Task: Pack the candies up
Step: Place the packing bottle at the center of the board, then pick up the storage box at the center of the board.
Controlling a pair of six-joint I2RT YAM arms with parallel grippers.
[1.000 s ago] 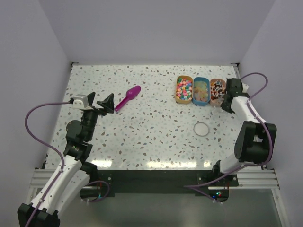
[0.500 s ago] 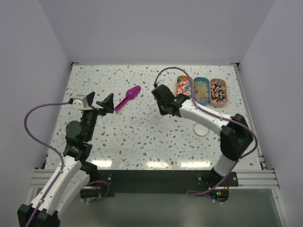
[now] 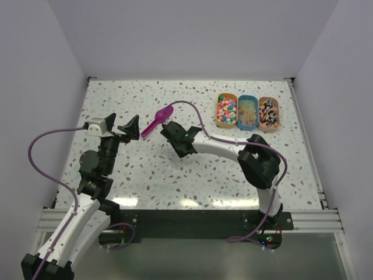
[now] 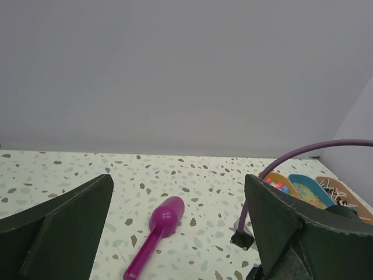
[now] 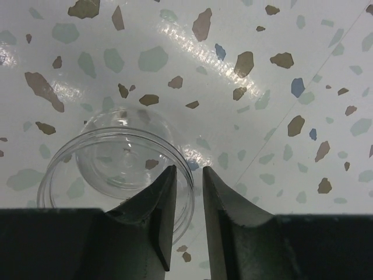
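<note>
Right wrist: right gripper [image 5: 186,170] astride rim of half-hidden clear jar [image 5: 111,153], grip unclear.

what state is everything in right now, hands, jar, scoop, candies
left hand: wide open, holding nothing
right hand: jaws nearly together astride the jar's rim, grip unclear
jar: upright, lidless, empty
scoop: lying flat, unheld
candies: unscooped, none in the jar
</note>
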